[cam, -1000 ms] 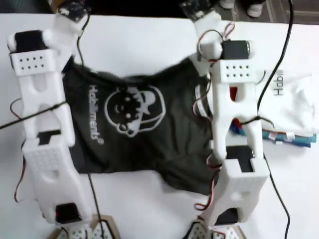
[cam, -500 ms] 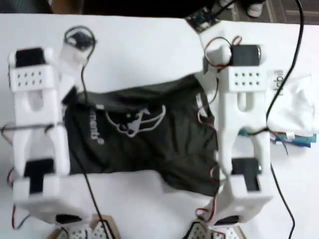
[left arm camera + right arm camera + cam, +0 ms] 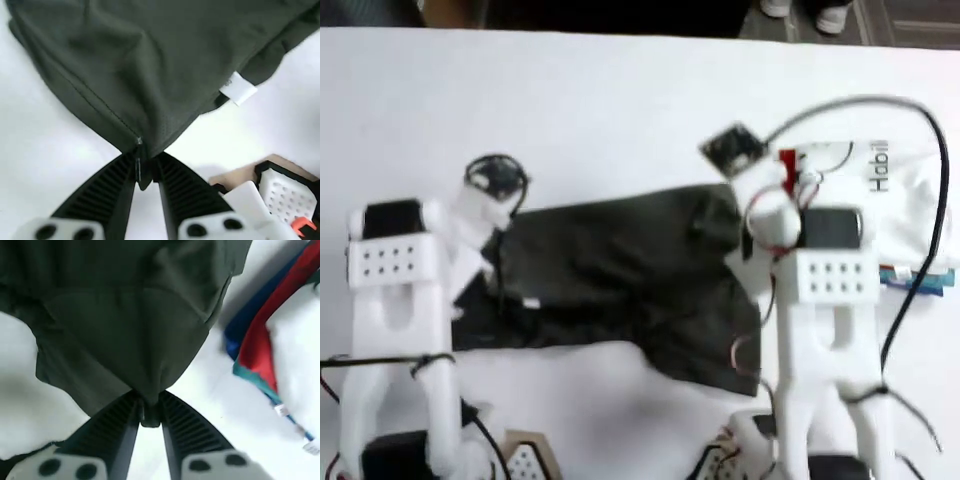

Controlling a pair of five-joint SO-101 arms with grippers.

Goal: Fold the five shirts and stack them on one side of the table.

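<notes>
My left gripper (image 3: 143,170) and right gripper (image 3: 149,412) each pinch a shirt (image 3: 620,275) edge to fold it over.

1. Right gripper (image 3: 148,412) is clamped tight on a bunched-up fold of the dark shirt (image 3: 125,315).
2. Folded pile (image 3: 265,352) (red, blue, teal, white) sits just beside it on the white table (image 3: 210,435).

In the high view the left arm (image 3: 390,310) covers one end of the dark shirt (image 3: 620,270) and the right arm (image 3: 830,330) the other. The stack of folded shirts (image 3: 920,195) ends just inside the picture's edge, partly behind the right arm; how many lie in it cannot be told. Both wrist views cut the dark shirt off
</notes>
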